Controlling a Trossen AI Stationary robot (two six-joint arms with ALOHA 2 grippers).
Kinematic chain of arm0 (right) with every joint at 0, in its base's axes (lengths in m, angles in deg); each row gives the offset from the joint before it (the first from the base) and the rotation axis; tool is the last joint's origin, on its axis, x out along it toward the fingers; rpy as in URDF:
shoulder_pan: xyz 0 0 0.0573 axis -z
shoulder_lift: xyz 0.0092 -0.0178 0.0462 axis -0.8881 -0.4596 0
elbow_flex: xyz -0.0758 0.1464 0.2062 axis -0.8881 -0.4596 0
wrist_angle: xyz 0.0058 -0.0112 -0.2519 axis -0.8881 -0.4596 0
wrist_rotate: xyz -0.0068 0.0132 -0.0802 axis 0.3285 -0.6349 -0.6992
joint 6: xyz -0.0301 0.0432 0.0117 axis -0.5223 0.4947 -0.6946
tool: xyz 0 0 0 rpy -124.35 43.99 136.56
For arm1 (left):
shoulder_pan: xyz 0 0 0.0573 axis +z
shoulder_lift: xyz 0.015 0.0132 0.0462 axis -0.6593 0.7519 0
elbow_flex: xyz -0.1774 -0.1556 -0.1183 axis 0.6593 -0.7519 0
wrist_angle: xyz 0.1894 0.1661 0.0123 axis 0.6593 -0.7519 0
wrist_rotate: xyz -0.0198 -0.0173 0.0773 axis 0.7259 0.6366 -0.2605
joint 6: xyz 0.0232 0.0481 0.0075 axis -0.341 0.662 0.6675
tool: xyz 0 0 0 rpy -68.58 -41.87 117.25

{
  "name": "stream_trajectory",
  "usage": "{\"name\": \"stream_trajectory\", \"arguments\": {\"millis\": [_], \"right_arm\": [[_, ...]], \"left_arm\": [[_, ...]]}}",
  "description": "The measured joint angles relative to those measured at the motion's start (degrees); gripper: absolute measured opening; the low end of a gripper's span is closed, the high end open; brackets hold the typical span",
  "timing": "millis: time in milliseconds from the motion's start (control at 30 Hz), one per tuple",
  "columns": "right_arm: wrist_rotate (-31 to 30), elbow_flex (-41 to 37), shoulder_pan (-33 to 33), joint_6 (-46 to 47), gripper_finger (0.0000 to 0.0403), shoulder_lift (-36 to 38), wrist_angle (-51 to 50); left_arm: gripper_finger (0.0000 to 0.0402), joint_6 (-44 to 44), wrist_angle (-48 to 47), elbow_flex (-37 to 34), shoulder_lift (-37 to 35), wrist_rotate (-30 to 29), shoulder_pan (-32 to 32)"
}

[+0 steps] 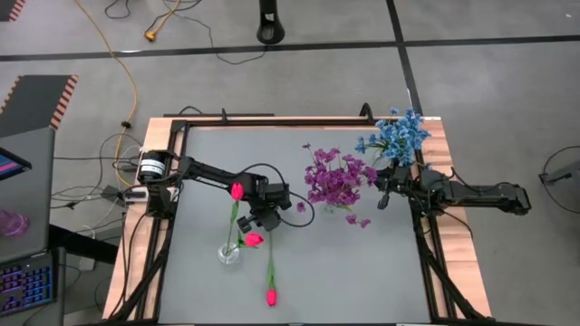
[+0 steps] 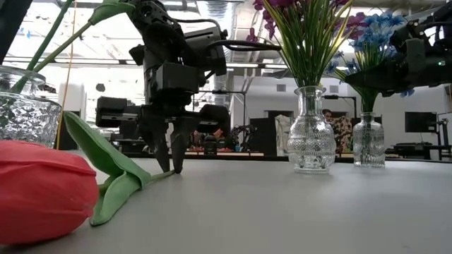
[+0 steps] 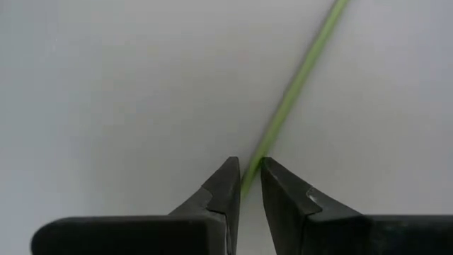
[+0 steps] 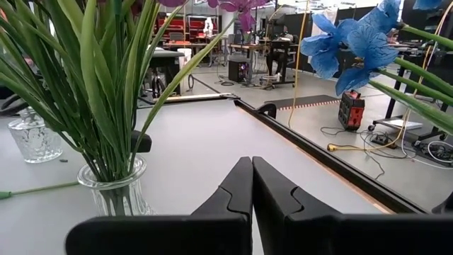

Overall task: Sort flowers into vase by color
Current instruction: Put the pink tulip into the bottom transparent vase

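Left gripper [image 3: 250, 173] of mine is down at the table [image 1: 362, 272], fingers [image 3: 225, 185] still slightly open around the thin green stem [image 3: 297, 74] of a pink tulip [image 1: 271, 296] that lies flat on the grey top (the stem runs straight out from between my tips in the wrist view). In the low view the gripper [image 2: 173, 166] stands upright with its tips at the surface, and the tulip's leaf [image 2: 106, 159] and red bud [image 2: 42, 190] lie in the near foreground. Just beside the gripper, toward the left edge, a clear vase [image 1: 228, 254] holds two more pink tulips [image 1: 237, 191]. Near the table's middle a second vase [image 2: 311, 137] carries the purple bunch [image 1: 333, 177]. At the far right corner a third vase [image 2: 368, 141] holds the blue flowers [image 1: 399, 136]. My right gripper [image 4: 252, 177] waits beside them, clenched on nothing.
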Motion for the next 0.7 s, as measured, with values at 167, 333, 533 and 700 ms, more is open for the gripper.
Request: {"name": "stream_trajectory", "arguments": {"millis": [167,333,533,700], "right_arm": [[0.00,0.00,0.00,-0.01,0.0033,0.00,0.00],[-0.02,0.00,0.00,0.00,0.0033,0.00,0.00],[-0.02,0.00,0.00,-0.01,0.0033,0.00,0.00],[-0.03,0.00,0.00,0.00,0.0033,0.00,0.00]], "left_arm": [[0.0045,3.35,0.07,0.00,-0.02,-3.53,-1.22],[0.0045,3.56,0.01,0.00,-0.02,-6.50,-2.00],[0.0045,3.57,-0.77,0.02,0.00,-7.19,-2.03],[0.0033,3.57,-1.18,0.02,0.00,-7.43,-2.01]]}}
